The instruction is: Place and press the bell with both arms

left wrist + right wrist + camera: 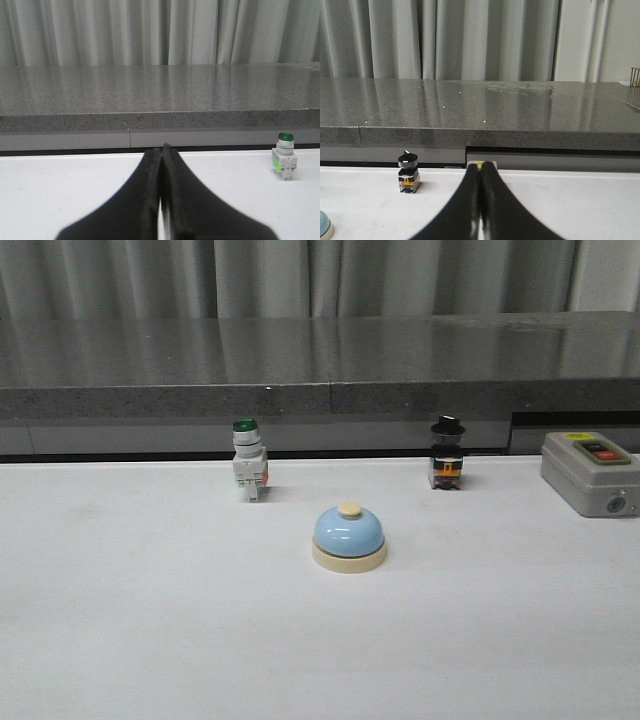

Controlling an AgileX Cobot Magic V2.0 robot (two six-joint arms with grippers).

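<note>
White table (120, 640), bell (349, 537) upright midway between two switches; both grippers (161, 150) (480, 167) pressed together, holding nothing. Either awaiting placement or already pressed.

blue bell (349, 537), upright, table centre

Left hand (161, 200): matte black, smooth tapered fingers. Right hand (480, 205): same black wedge shape.
</note>
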